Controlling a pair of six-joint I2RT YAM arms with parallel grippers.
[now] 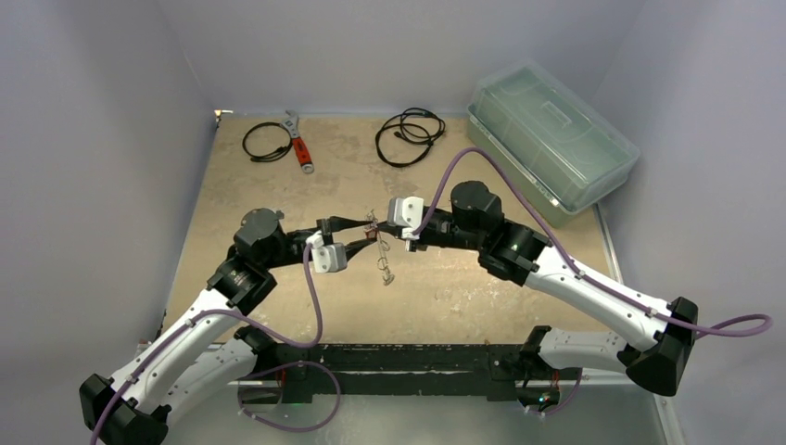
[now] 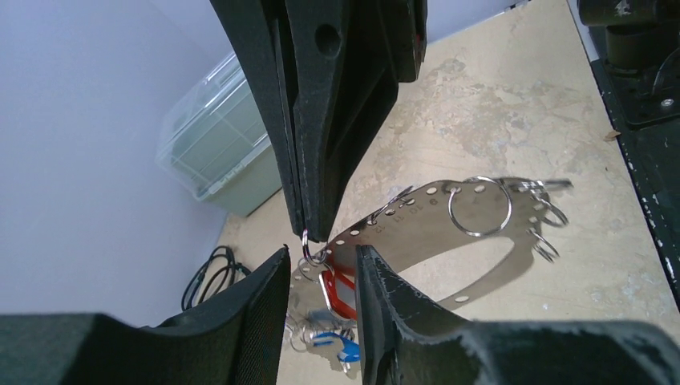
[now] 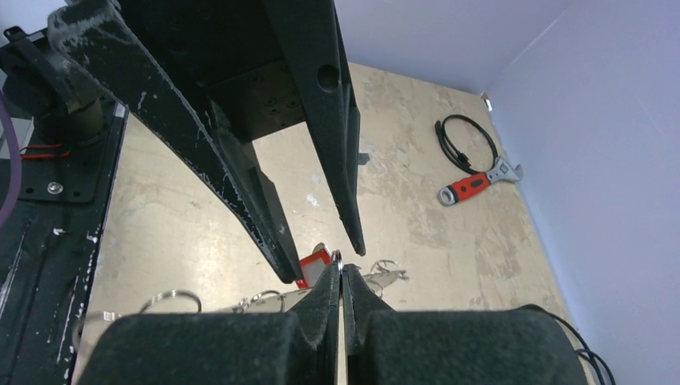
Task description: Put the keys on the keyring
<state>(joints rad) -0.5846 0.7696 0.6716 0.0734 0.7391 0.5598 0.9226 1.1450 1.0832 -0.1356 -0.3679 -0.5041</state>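
Black pads [image 2: 257, 321] with a grainy, foam-like face fill the bottom of the left wrist view. They belong to the left gripper [image 2: 321, 265]. Its jaws stand partly apart and are clamped on nothing.

- Red key [image 2: 341, 290]: flat rectangular plastic head, glossy, with a pale inner window. It sits in the gap between the left pads, close against one of them; I cannot tell if it touches.
- Blue key [image 2: 330, 341]: lower down beside the red one, head only partly visible.
- Keyring [image 2: 417, 200]: thin, flat band of bright grey metal, punched with a row of small round holes and cut through with a long opening. It hangs above the table between the two grippers.
- Large split ring [image 2: 451, 210]: round wire, threaded on the band; smaller wire rings cluster at the band's far end.
- Right gripper [image 3: 341, 277]: matte black wedge-shaped fingers, fully closed, tips pinching a small split ring [image 3: 337, 258] at the near end of the band, just above the red key.

Table [image 1: 482, 287]: tan, mottled, stone-like surface. Along its far edge lie two black cable coils [image 1: 408, 134] and a wrench [image 3: 469, 184] with a red grip and bare steel jaw. At the far right corner stands a translucent, ribbed plastic box [image 1: 551, 139] with a lid.
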